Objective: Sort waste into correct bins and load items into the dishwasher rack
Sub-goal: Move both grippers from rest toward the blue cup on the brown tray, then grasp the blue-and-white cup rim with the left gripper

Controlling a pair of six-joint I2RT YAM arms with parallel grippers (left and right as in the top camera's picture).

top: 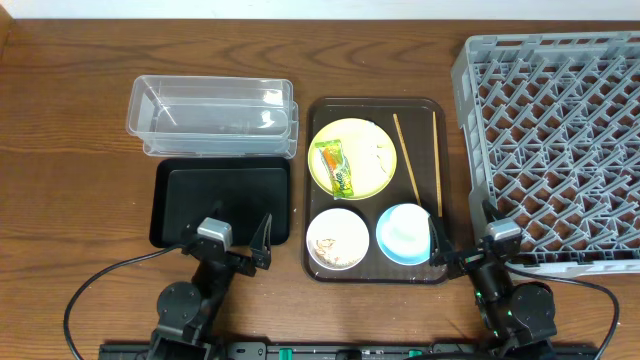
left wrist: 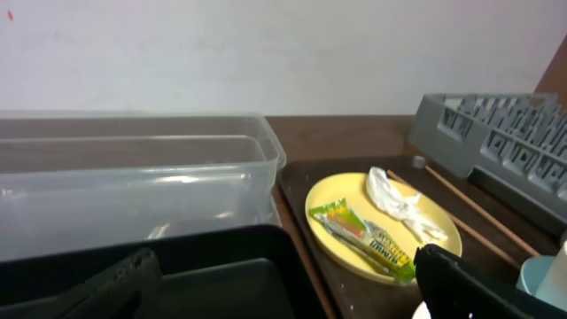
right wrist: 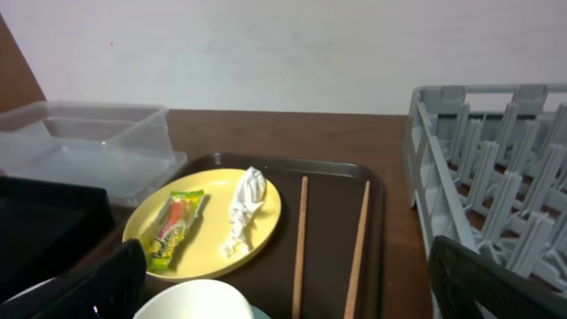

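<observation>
The yellow-green plate [top: 358, 138] on the brown serving tray [top: 375, 103] holds a green-and-orange wrapper [top: 335, 168] and crumpled white paper [top: 381, 155]. The wrapper [left wrist: 363, 235] and the paper [right wrist: 244, 208] show in the wrist views too. Two chopsticks [top: 405, 155] lie right of the plate. The white bowl [top: 337, 241] holds beige scraps, beside the light blue bowl [top: 405, 233]. The clear tub [top: 210, 115] and black tray [top: 222, 205] sit left. The grey rack [top: 560, 130] is right. My left gripper [top: 228, 245] is open over the black tray's front. My right gripper [top: 462, 240] is open beside the blue bowl.
The rack's near wall [right wrist: 496, 168] stands close on my right gripper's [right wrist: 292, 292] right side. The tub wall [left wrist: 133, 177] rises ahead of my left gripper [left wrist: 292, 288]. Cables loop outward from both grippers' wrists and back toward me.
</observation>
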